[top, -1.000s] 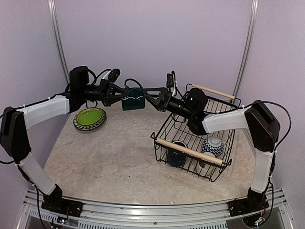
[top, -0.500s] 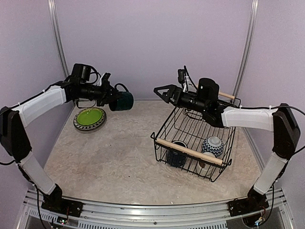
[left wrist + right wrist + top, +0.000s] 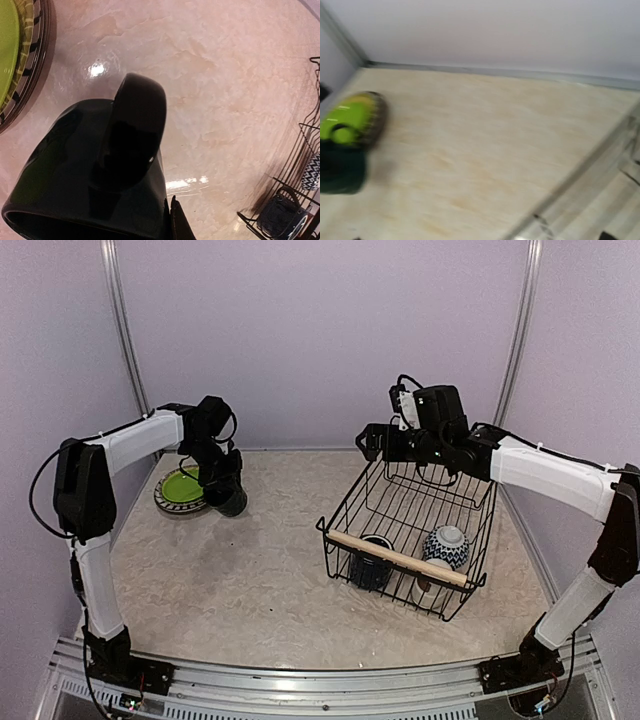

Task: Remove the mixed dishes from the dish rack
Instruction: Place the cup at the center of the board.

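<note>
Mostly hidden, left gripper [image 3: 222, 486] clamped on dark mug [image 3: 90, 165]; right gripper [image 3: 368, 440] spread wide, empty — wrist view blurred.

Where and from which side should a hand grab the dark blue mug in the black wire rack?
Pinch the sides of the dark blue mug, one finger either side of its upturned base, from above, behind the near wooden rod handle crossing it; the black wire rack likely blocks side approaches.

Top camera looks down from behind over the beige marbled tabletop [image 3: 250, 575]. Left wrist view hangs close above it; right wrist looks across it. All share the round lime green plate [image 3: 187, 487].
</note>
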